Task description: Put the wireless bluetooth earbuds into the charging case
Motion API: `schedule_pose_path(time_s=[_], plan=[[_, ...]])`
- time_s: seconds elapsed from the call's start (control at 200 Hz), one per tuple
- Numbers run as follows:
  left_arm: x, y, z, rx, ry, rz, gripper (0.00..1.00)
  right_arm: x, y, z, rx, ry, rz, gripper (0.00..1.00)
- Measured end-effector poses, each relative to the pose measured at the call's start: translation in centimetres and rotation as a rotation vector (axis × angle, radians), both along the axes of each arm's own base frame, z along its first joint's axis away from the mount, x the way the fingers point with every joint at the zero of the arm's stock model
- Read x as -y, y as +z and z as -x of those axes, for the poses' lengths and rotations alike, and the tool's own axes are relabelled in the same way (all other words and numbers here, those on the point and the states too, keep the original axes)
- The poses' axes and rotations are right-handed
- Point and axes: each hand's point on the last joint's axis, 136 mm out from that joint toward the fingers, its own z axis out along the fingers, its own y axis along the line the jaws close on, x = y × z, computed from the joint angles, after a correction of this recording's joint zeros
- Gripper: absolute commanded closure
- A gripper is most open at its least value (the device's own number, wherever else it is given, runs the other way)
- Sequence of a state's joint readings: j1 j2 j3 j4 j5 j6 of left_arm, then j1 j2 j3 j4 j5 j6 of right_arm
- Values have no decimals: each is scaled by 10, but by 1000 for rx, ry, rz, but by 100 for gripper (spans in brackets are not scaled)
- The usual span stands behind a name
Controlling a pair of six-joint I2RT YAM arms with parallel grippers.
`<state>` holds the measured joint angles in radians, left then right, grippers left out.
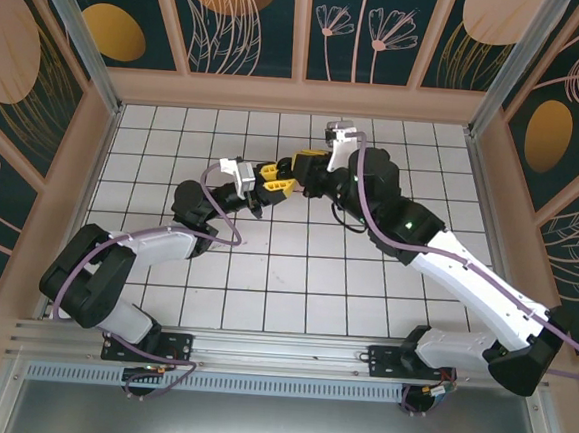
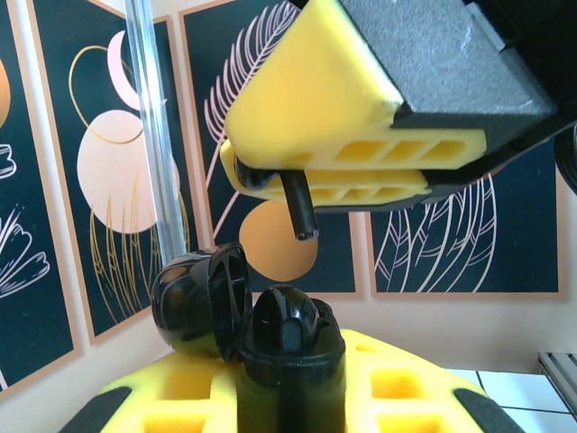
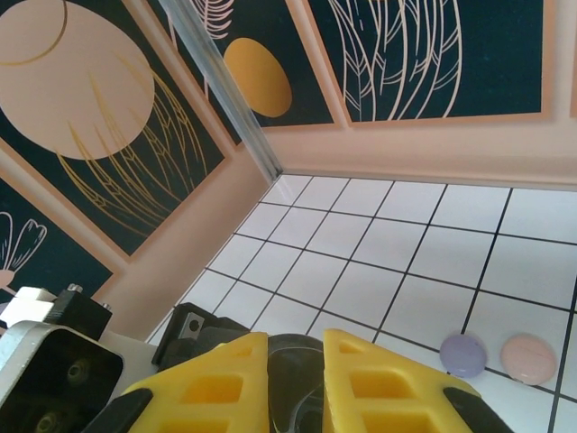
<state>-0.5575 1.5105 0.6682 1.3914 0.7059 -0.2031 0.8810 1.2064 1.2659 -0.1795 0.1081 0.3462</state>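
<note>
Left wrist: left tool point(image 2: 288, 390) grips black case point(image 2: 290, 347), right tool point(image 2: 251, 168) black earbud point(image 2: 299, 209) (right wrist: lilac disc point(image 3: 463, 354), pink disc point(image 3: 528, 356) on tiles point(image 3: 424, 262)).

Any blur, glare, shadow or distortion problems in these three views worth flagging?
Left wrist view: black earbud and open charging case sharp, own yellow fingers at the bottom edge soft. Right wrist view: tiles crisp and bright, lilac disc clear, near fingers slightly soft. Top view: even light, faint shadows, posts lean from wide-angle distortion.
</note>
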Motion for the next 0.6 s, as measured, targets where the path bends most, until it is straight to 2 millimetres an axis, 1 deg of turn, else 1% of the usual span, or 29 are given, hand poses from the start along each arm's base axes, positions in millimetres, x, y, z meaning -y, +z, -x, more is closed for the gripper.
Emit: schedule_pose_path(time_s=[0.405, 0.601], plan=[[0, 1, 0, 2, 0, 2, 100, -3, -14, 0, -19, 0, 7, 84], [0, 1, 0, 2, 0, 2, 100, -5, -14, 0, -25, 1, -3, 84]])
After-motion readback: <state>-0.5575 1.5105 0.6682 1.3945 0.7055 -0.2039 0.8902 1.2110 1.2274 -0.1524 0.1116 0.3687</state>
